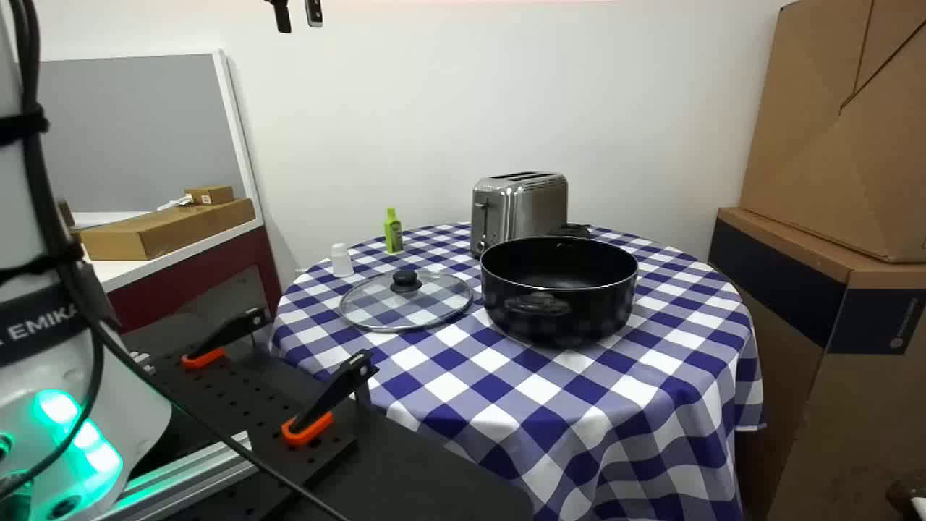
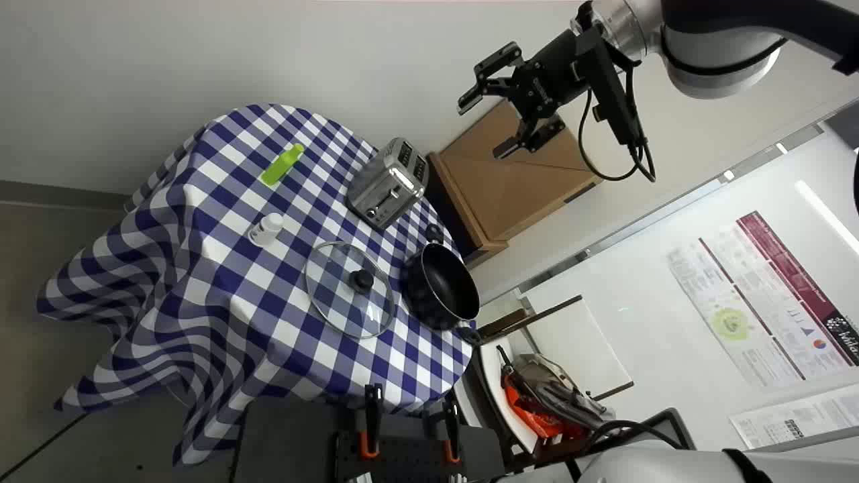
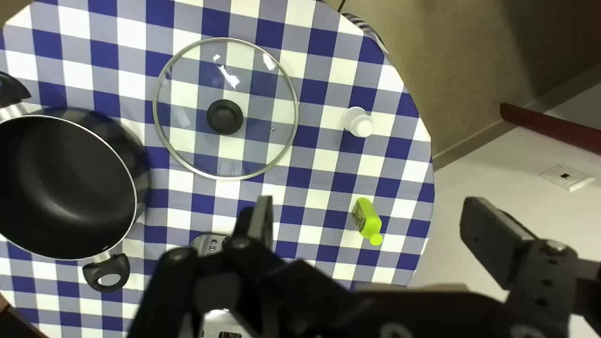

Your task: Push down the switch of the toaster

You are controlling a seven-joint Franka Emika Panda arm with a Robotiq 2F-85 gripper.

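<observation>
The toaster point(image 1: 535, 210) is a shiny silver box standing upright at the back of the checked table, behind the black pot. It also shows in an exterior view point(image 2: 379, 188). Its switch point(image 1: 482, 208) is on the narrow end face and sits near the top of its slot. In the wrist view only parts of the toaster point(image 3: 219, 323) show at the bottom; the gripper hides the rest, and the switch cannot be made out. My gripper point(image 2: 488, 125) is open and empty, high above the table and well apart from the toaster. Its fingertips show at the top edge in an exterior view point(image 1: 297, 14) and toward the bottom in the wrist view point(image 3: 369, 209).
A wide black pot point(image 1: 561, 315) stands close to the toaster. A glass lid point(image 1: 441, 304) lies beside it. A green bottle point(image 1: 393, 233) and a small white container point(image 1: 341, 260) stand on the tablecloth point(image 1: 499, 391). Cardboard boxes point(image 1: 832, 166) stand beside the table. A wall is behind it.
</observation>
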